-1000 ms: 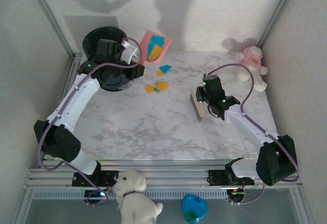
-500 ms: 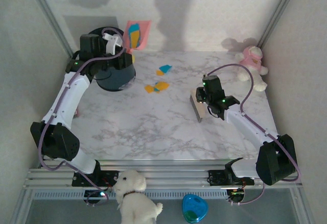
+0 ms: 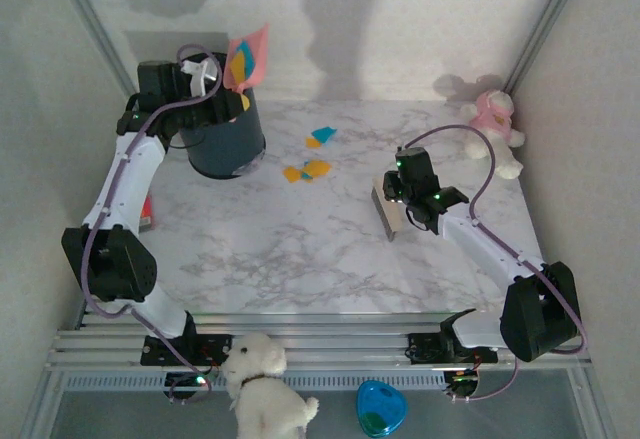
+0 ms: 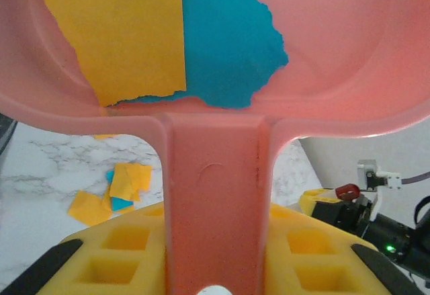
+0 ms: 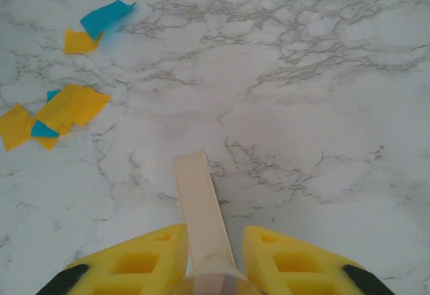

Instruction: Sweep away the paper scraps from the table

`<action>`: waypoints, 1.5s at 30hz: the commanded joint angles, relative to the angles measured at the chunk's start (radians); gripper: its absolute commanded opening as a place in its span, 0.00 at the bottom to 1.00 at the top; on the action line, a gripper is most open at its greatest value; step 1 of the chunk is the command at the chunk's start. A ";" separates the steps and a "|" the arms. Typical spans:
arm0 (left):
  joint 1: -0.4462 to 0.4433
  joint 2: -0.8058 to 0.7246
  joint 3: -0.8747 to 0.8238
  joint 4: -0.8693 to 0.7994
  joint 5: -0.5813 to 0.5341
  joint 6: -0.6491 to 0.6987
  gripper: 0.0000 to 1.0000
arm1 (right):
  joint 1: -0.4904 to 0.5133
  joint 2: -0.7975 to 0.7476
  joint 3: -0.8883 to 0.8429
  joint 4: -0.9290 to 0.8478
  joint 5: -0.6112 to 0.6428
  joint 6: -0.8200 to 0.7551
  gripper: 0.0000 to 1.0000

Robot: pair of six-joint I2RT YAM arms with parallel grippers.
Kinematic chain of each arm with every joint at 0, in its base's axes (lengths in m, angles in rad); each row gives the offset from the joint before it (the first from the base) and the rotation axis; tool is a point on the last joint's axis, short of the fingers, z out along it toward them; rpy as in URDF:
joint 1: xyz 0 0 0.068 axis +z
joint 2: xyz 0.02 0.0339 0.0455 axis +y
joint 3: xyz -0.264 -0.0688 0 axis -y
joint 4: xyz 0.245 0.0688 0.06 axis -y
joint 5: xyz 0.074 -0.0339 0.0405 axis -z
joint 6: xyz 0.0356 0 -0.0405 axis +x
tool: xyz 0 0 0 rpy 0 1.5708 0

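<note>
Roughly halfway: left pincer [image 4: 215, 258], clamped on a pink plastic dustpan [image 4: 336, 53], holds orange and teal paper scraps [image 4: 134, 33] above the dark round bin [image 3: 225, 144]; two clusters lie unswept on the white marble-veined worktop [image 3: 300, 249], right pincer [image 5: 205, 261] gripping a pale wooden brush [image 5: 197, 201].

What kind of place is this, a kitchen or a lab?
Probably a robotics lab test cell: the marble-look table is boxed in by plain white panels, the left arm and right arm are bolted to a metal rail frame, and a white plush dog sits nearby.
</note>
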 commanded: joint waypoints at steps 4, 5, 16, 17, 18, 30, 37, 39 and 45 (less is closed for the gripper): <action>0.061 0.040 0.028 0.096 0.130 -0.131 0.00 | -0.005 0.013 0.028 -0.006 -0.010 -0.001 0.00; 0.065 0.045 0.027 0.102 0.133 -0.143 0.00 | -0.005 0.014 0.026 -0.007 -0.009 -0.001 0.00; 0.095 0.096 0.027 0.201 0.194 -0.300 0.00 | -0.006 0.021 0.029 -0.007 -0.011 -0.002 0.00; 0.096 0.098 0.025 0.217 0.199 -0.320 0.00 | -0.006 0.022 0.029 -0.007 -0.011 -0.001 0.00; 0.097 0.102 0.024 0.230 0.203 -0.335 0.00 | -0.005 0.022 0.028 -0.006 -0.010 -0.001 0.00; 0.103 0.113 -0.019 0.433 0.180 -0.592 0.00 | -0.005 0.027 0.028 -0.003 -0.011 0.000 0.00; 0.103 0.101 -0.079 0.559 0.144 -0.733 0.00 | -0.005 0.033 0.032 -0.007 -0.012 0.002 0.00; 0.102 0.097 -0.098 0.595 0.142 -0.764 0.00 | -0.005 0.034 0.032 -0.007 -0.011 0.005 0.00; 0.097 0.087 -0.170 0.733 0.113 -0.892 0.00 | -0.005 0.035 0.035 -0.007 -0.017 0.007 0.00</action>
